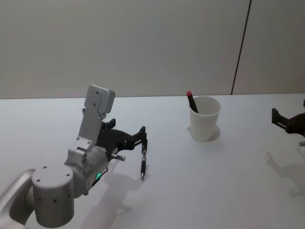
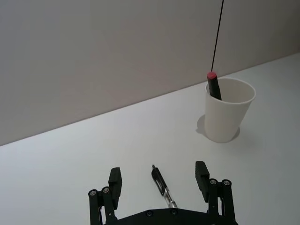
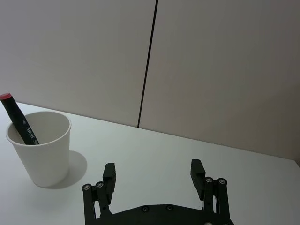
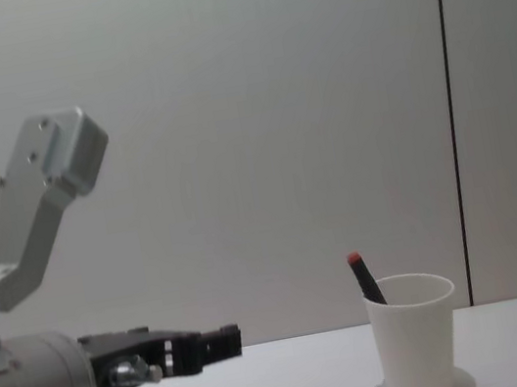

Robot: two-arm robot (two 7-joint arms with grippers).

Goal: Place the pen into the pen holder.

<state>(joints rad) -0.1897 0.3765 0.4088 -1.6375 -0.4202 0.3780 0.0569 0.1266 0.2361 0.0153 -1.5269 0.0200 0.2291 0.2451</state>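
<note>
My left gripper (image 2: 158, 173), open, straddles a slim black silver-tipped pen (image 2: 161, 183) lying near left, untouched and poised for a pinch, I judge. Farther right, the tapered white paper cup (image 1: 205, 126) already holds a black red-tipped pen (image 1: 192, 103) — the right gripper (image 3: 153, 167) idles open beyond.

table (image 1: 200, 179) free beside pen holder (image 1: 205, 128), pen (image 1: 191, 102) inside (leaning)

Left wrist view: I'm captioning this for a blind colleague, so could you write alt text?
The left end effector hangs open over a white table, a black pen lying between its fingers. Beyond stands a white cup holding a red-capped marker.
</note>
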